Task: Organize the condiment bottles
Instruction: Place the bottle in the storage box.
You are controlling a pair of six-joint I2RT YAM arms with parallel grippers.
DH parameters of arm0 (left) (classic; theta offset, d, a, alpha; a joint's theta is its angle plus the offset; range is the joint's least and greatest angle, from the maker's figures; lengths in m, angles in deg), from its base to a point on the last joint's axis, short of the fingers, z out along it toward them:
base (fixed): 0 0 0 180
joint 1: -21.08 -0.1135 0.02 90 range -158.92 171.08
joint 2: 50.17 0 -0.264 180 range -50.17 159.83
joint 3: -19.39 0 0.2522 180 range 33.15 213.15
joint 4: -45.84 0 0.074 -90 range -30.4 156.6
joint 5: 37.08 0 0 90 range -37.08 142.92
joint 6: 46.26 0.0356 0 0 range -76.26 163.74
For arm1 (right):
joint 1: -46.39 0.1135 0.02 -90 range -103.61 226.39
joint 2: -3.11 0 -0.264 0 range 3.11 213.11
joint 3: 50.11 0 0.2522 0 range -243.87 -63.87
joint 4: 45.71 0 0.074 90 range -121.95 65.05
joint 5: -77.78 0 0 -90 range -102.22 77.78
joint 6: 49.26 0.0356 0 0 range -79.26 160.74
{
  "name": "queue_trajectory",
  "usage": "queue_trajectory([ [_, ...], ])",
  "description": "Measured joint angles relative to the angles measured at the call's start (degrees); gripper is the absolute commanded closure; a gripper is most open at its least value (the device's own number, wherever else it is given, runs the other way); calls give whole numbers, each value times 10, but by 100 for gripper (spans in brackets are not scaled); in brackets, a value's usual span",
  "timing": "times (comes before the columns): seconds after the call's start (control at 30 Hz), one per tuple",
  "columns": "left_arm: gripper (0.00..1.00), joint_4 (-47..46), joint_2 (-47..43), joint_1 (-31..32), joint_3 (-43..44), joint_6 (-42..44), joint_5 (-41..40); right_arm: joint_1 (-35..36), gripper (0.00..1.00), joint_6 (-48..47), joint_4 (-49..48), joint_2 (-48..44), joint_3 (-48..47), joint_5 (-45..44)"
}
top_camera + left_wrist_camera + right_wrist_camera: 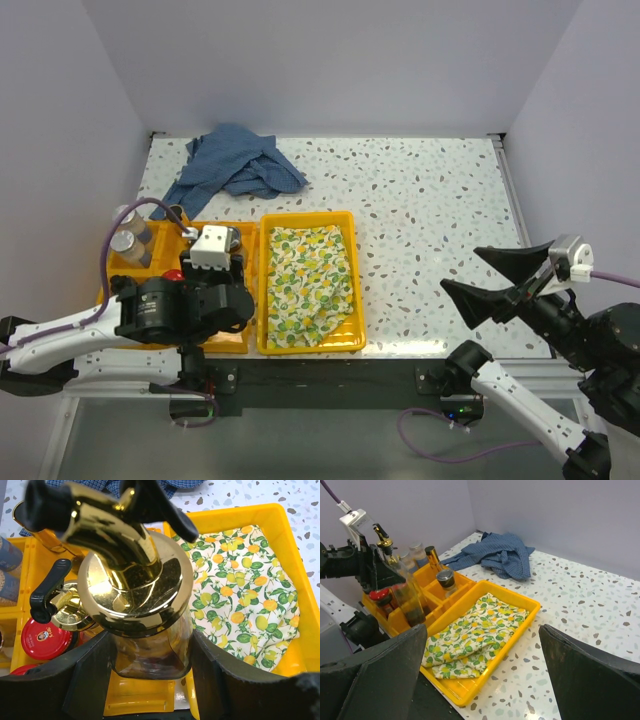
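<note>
Top view: my left pincer [200, 240] hangs over the divided yellow plastic tray [228, 343], near left. My right pincer [460, 268] is spread wide and empty, well off to the right.

Left wrist view: jaws clamped round the clear glass bottle with gold pourer [135, 580], upright, just beside a red-lidded jar [45, 637].

Right wrist view: the bottle stands at the tray's near side; I cannot tell whether it is seated.

To do: lower it straight into a free cell, keep the pourer off its neighbours, and release only once it is seated.

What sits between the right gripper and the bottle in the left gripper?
From the glass bottle: the yellow tray holding the lemon-print cloth, then bare speckled tabletop up to the right gripper. Top view shows it best.
</note>
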State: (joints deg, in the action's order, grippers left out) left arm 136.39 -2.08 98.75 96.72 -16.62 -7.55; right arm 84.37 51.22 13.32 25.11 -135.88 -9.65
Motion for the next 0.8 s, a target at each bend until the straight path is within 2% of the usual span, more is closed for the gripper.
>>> queue_trajectory([
  [0.33,100,-3,-4,0,-2,6,4,0,1,0,-2,9,7,0],
  [0.63,100,-6,-50,-21,-21,0,12,0,1,-2,-1,9,7,0],
  [0.8,100,-7,-42,-22,-11,28,31,0,2,-5,-1,9,7,0],
])
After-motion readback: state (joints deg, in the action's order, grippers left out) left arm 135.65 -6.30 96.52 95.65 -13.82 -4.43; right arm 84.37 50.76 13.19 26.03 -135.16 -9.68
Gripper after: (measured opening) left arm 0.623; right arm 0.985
